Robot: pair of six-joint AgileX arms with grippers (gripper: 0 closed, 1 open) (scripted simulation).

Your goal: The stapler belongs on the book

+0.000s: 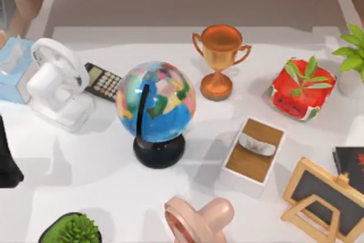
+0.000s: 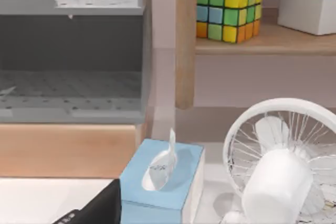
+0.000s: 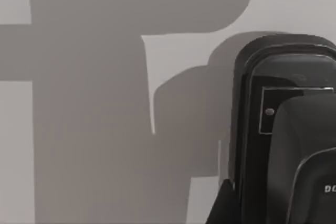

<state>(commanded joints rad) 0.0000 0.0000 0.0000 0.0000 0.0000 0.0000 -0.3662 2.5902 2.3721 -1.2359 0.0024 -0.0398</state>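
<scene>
A black glossy stapler [image 3: 283, 129] sits close under the right gripper, whose finger state I cannot tell; the flat black red-marked book [image 1: 351, 166] lies at the counter's right edge.

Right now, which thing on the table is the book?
Go to the table's right edge in the top view and find the wood-framed easel. The book lies flat just behind it, black with red marks, frameless.
</scene>
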